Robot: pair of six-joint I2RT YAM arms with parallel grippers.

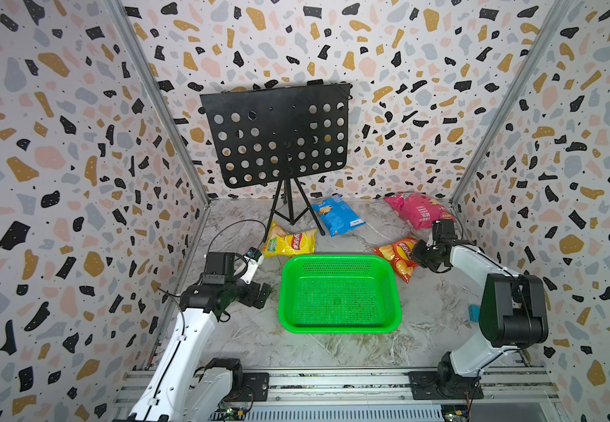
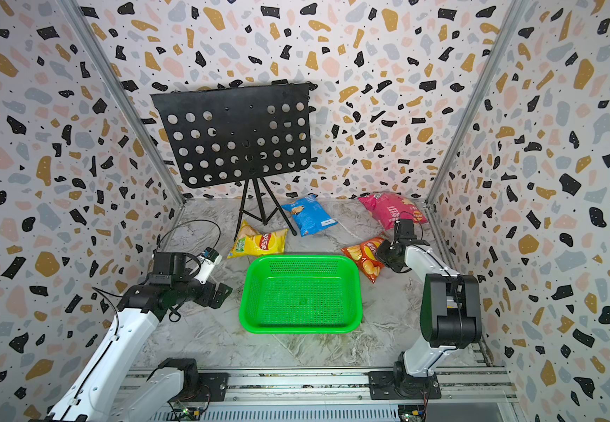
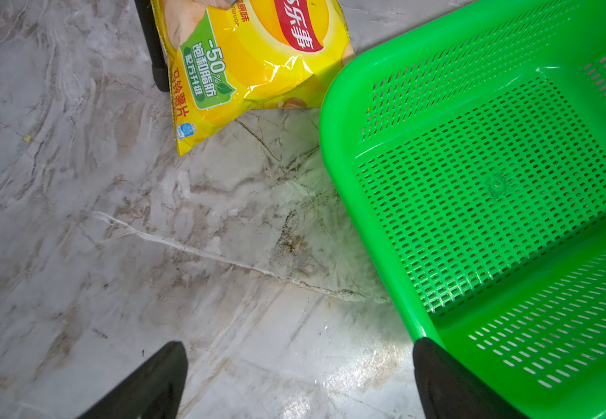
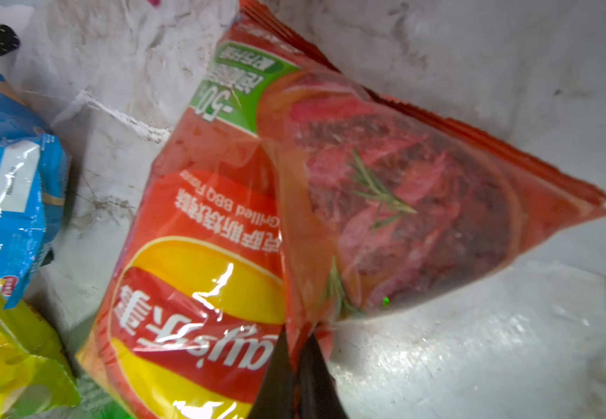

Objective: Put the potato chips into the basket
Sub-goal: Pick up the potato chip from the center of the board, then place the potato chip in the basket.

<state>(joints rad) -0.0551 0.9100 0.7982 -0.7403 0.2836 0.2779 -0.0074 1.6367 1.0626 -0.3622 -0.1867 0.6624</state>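
Right end effector [image 4: 297,339] is clamped on a fold of the glossy orange-red chip bag [image 4: 221,217], just off the far right corner of the bright green perforated plastic basket [image 1: 340,327]. Beyond the basket, a pink bag [image 1: 416,210], a blue bag [image 1: 338,215] and a yellow bag [image 1: 288,243] lie on the marble tabletop [image 1: 332,350]. Left end effector [image 3: 299,346] gapes wide, empty, beside the basket's left rim.

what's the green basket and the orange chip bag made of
Green basket: apparently moulded plastic, glossy; smooth rounded rim, uniform slotted walls and floor.
Orange-red chip bag: thin glossy film, probably plastic or foil laminate; bright glare streaks, creases, crimped end seal.
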